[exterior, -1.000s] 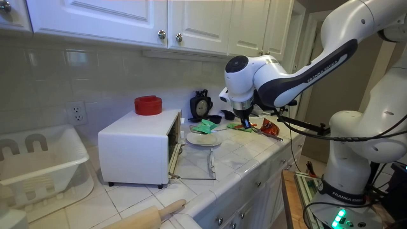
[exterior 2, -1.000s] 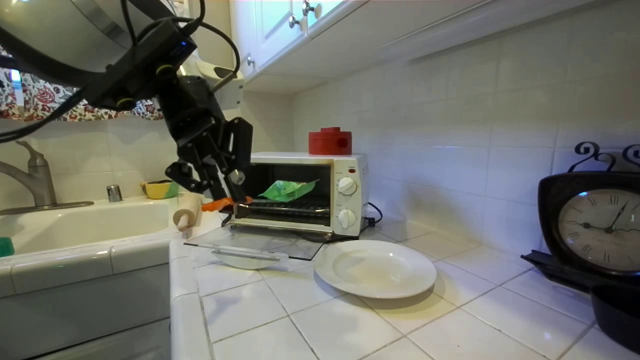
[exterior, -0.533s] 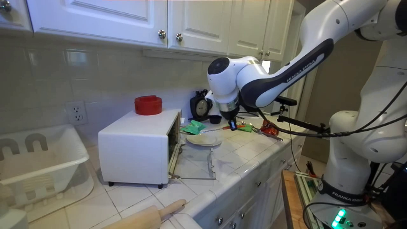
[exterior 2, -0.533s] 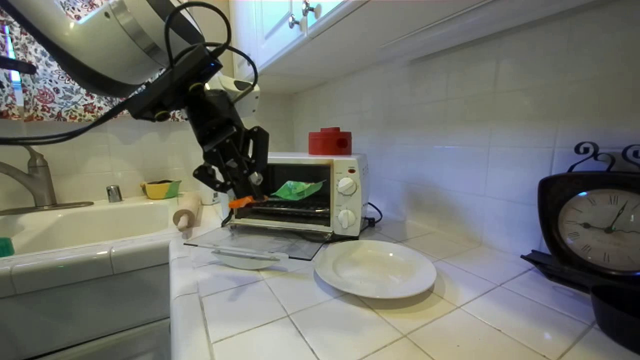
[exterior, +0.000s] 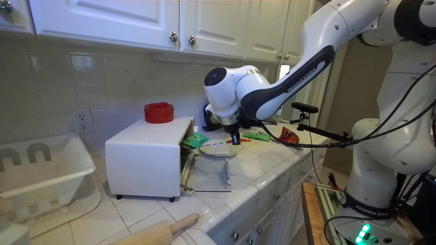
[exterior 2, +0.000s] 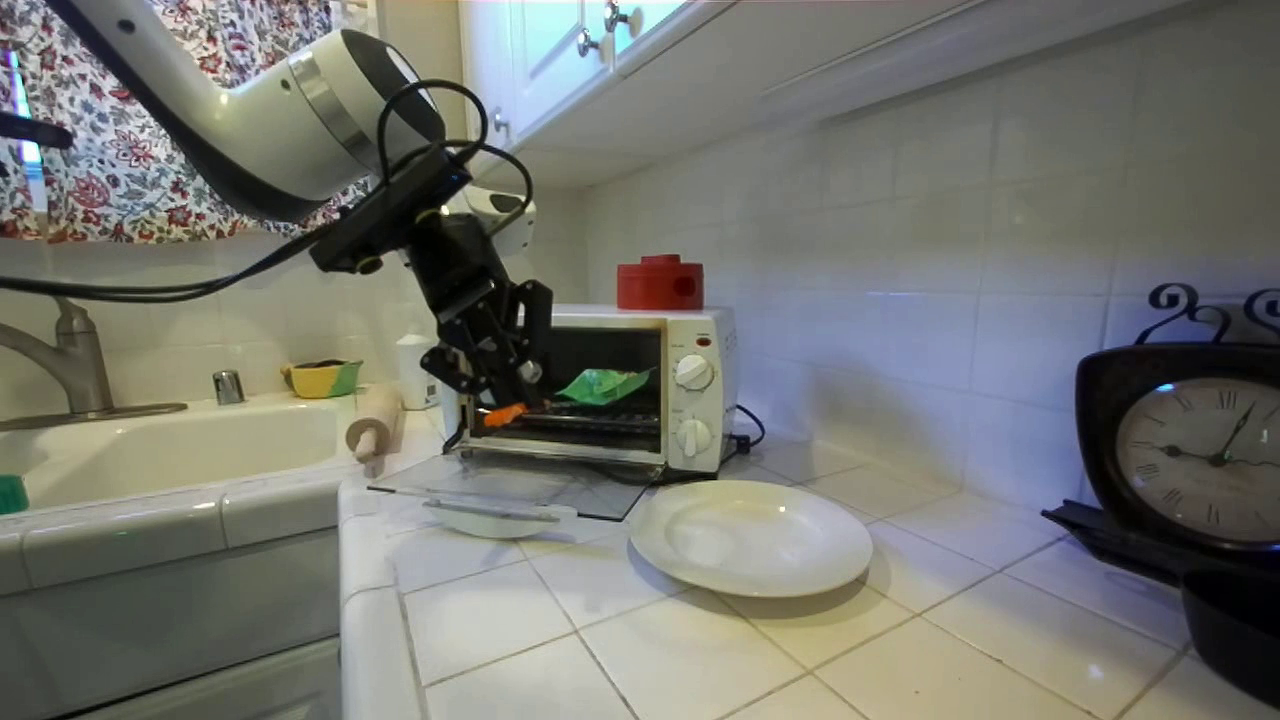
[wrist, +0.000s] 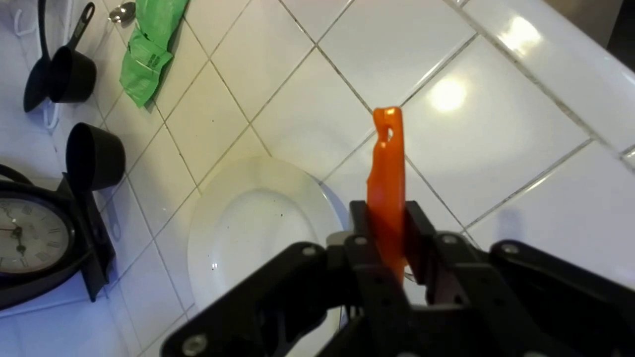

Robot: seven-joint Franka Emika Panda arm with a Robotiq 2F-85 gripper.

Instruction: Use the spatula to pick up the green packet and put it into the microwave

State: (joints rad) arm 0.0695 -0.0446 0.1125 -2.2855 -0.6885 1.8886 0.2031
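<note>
In an exterior view, the gripper holds the spatula nearly level, shaft directed at the microwave. The green packet sits at the shaft's far end, by the microwave's front opening; the blade is hidden. The door is folded down over the counter. Status, as judged: pick-up complete, insertion at its start.

In an exterior view, the same packet shows against the dark cavity, above the level of the rack. Depth of entry cannot be determined from here.

In the wrist view, the jaws are clamped on the orange handle, fingers against both sides. The carried packet is not visible; a second green packet lies on the counter, well apart from the plate.

Steps remaining, as judged: insert fully, lower onto the rack, withdraw the spatula
</note>
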